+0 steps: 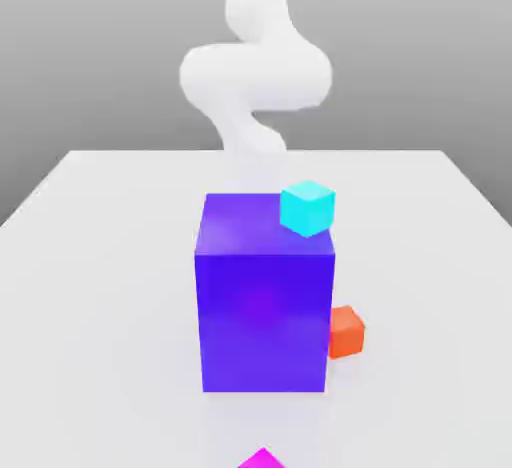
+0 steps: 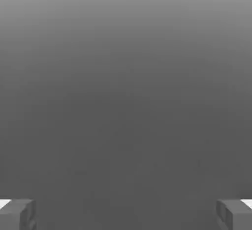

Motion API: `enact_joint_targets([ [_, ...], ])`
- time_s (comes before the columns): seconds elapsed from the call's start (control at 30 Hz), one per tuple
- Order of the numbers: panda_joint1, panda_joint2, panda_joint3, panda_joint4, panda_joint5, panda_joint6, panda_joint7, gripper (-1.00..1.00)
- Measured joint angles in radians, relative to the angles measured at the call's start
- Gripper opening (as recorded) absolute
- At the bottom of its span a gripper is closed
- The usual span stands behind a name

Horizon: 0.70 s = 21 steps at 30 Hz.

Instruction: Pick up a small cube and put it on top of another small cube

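- Nearest, at the exterior view's bottom edge: magenta cube (image 1: 263,459), partly cut off.
- Behind it, tall blue-purple block (image 1: 264,306).
- Orange cube (image 1: 346,333), just beside the block, exterior view's right.
- Cyan cube (image 1: 307,208) at the block's top right.
- Hand view: gripper (image 2: 126,216) fingers spread wide, nothing between.

Exterior bright, tabletop (image 1: 110,286) washed pale (shadows faint); hand view dim grey.
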Motion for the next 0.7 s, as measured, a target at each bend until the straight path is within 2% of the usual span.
enact_joint_targets([
  [0.37,0.142,0.406,-0.131,0.011,0.13,0.104,-0.338,0.0],
  [0.7,0.174,0.765,-0.145,0.02,0.213,0.202,-0.617,0.0],
])
